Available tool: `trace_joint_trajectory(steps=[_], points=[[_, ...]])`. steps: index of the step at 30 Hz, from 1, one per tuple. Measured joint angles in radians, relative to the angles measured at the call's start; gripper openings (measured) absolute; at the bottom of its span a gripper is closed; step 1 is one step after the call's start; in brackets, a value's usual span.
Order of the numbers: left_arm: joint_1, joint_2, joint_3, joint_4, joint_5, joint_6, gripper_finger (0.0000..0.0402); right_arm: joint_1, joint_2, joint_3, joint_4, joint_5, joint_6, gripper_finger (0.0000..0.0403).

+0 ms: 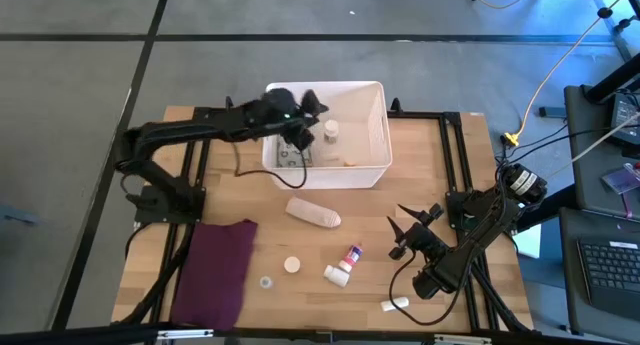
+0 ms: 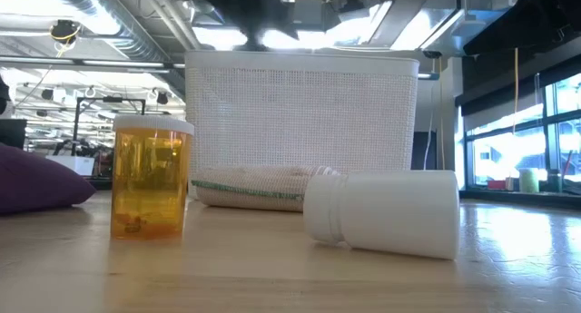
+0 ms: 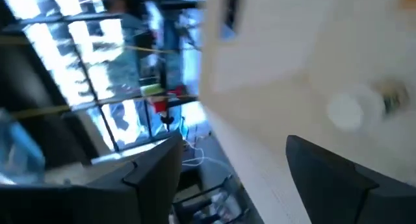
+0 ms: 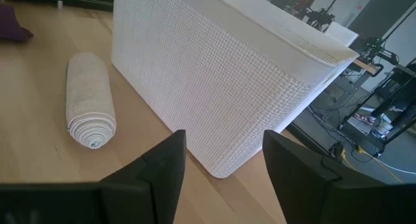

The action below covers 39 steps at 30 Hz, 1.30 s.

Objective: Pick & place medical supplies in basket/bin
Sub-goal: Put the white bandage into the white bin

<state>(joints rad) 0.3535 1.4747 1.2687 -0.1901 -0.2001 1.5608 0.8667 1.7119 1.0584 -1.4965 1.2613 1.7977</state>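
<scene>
We had the left gripper (image 1: 305, 125) over the bin (image 1: 372, 170), jaws spread, a couple supplies already in. Bandage roll (image 1: 313, 214), caps and bottle (image 1: 337, 275) were still out; right gripper (image 1: 410, 235) waited near-right, spread, empty.

The large white rectangular plastic tub (image 1: 375, 135) sits at twelve o'clock on the pale wooden table (image 1: 460, 185), with the grey-green printed soft packet (image 1: 291, 157) and a small white bottle (image 1: 331, 132) inside it. Just before it, toward six, lies the beige rolled bandage (image 1: 314, 214). The flat maroon cloth (image 1: 215, 270) lies at eight o'clock. Between cloth and five o'clock lie a round cap (image 1: 292, 265), a white bottle on its side (image 1: 337, 275) and a small tube (image 1: 352, 253).
</scene>
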Motion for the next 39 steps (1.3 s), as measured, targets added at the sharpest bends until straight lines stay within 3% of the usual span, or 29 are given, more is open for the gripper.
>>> trace_joint_trajectory(steps=[9, 14, 18, 26, 34, 39], points=[[-0.210, -0.232, 0.000, -0.006, 0.130, -0.713, 0.0265, 0.000, 0.000, 0.000, 0.000, 0.000, 0.000, 0.0207], [-0.356, -0.275, 0.000, -0.163, 0.331, -0.799, 0.0265, 0.000, 0.000, 0.000, 0.004, 0.000, 0.000, 0.0207], [-0.489, -0.260, 0.000, -0.288, 0.370, -0.814, 0.0265, 0.000, 0.000, 0.000, 0.005, 0.000, 0.003, 0.0207], [-0.634, -0.108, 0.000, -0.372, 0.218, -0.937, 0.0265, 0.000, 0.000, 0.000, 0.010, 0.000, 0.005, 0.0207], [-0.636, 0.115, 0.000, -0.338, 0.033, -0.938, 0.0265, 0.000, 0.000, 0.000, 0.018, -0.001, 0.007, 0.0207], [-0.621, 0.244, 0.000, -0.329, -0.184, -0.930, 0.0265, 0.000, 0.000, 0.000, 0.023, -0.005, 0.008, 0.0207]])
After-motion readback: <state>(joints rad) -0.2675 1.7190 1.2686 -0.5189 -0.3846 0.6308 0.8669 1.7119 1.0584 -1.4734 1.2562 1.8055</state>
